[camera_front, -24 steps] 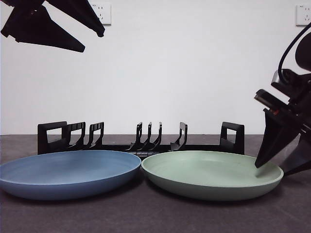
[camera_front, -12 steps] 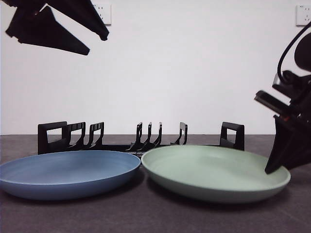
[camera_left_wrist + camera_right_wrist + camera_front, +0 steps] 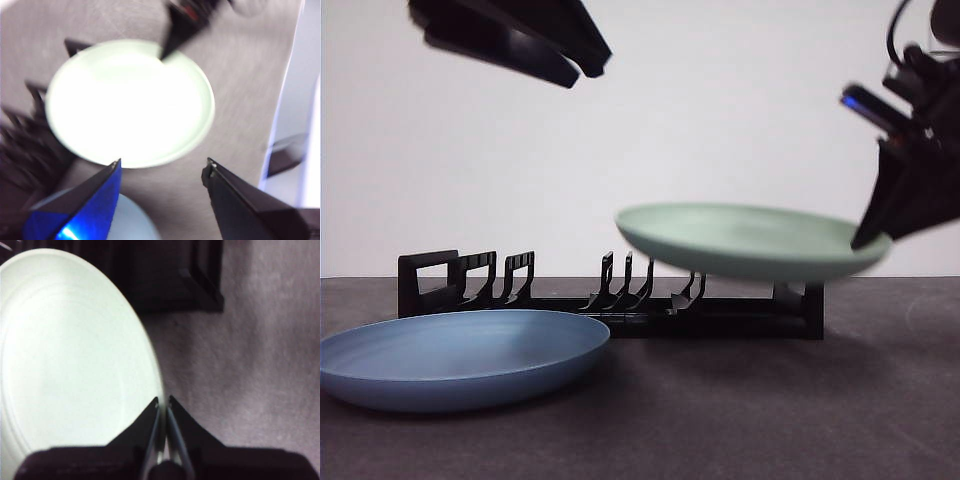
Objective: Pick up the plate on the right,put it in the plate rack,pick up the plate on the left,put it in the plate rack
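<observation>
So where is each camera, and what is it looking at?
Front view: low at table height, looking across at the blue plate, plate rack and lifted green plate; both grippers show.
Left wrist view: on the left arm, above the green plate; left gripper open.
Right wrist view: on the right arm; right gripper pinches the plate's rim.
All three share the green plate.

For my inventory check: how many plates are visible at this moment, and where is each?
2. The round pale green plate is lifted above the long black plastic plate rack, its rim clamped by the right pincer. The round blue plate lies on the table before the rack.
</observation>
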Robot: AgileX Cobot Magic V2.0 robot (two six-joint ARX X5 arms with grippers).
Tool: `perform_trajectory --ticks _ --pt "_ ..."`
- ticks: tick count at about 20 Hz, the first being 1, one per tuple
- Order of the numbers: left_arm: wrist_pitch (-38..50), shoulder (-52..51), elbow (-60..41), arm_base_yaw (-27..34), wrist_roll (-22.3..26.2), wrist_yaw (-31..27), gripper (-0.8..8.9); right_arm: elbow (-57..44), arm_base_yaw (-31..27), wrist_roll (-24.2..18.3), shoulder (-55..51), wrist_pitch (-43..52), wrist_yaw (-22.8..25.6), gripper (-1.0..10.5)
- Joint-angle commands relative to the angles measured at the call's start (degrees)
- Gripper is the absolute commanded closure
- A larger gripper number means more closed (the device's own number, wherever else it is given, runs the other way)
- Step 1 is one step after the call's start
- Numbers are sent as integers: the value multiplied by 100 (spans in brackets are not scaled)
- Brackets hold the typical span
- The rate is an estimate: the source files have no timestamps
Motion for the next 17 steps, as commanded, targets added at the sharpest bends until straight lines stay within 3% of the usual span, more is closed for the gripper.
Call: perform_trajectory --ticks 1,5,8,17 --pt "46 20 17 -557 1294 -817 531 365 142 48 17 -216 -22 963" --pt "114 184 17 -1158 2273 -1875 531 772 291 -11 17 -586 -26 963" --pt "229 426 17 -1353 2673 -2297 531 949 439 -72 22 -826 -39 963" --pt "376 1300 17 -1375 2752 -2374 531 1019 638 -74 22 -1075 -76 963"
